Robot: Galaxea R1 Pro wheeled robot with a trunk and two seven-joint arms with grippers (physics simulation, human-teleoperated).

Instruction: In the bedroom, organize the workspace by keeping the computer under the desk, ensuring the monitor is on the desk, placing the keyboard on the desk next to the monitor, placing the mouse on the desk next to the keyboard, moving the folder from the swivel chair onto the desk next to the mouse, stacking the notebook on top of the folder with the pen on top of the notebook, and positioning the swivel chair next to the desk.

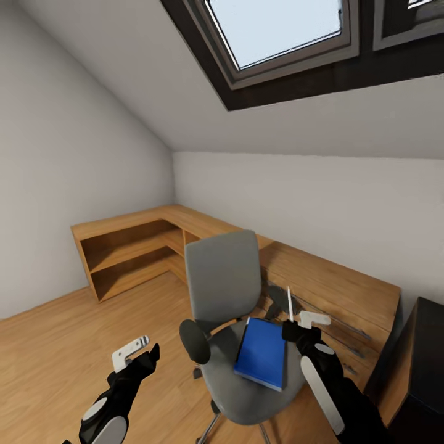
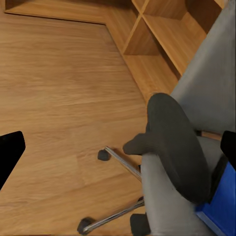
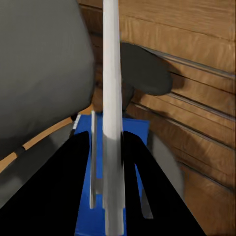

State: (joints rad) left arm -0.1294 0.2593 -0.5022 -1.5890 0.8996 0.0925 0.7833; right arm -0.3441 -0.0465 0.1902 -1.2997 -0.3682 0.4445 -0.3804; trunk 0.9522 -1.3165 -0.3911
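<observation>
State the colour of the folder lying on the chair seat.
Bright blue; the folder on the chair shows best in the head view.

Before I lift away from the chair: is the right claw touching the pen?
Touching. In the right wrist view the pen stands pinched between the right claw's fingers; the head view shows it sticking up from that claw above the folder.

No legible text, label, brand or number on any surface; folder [image 1: 263,353] cover reads plain blue, though fine print might be lost to render blur
</observation>
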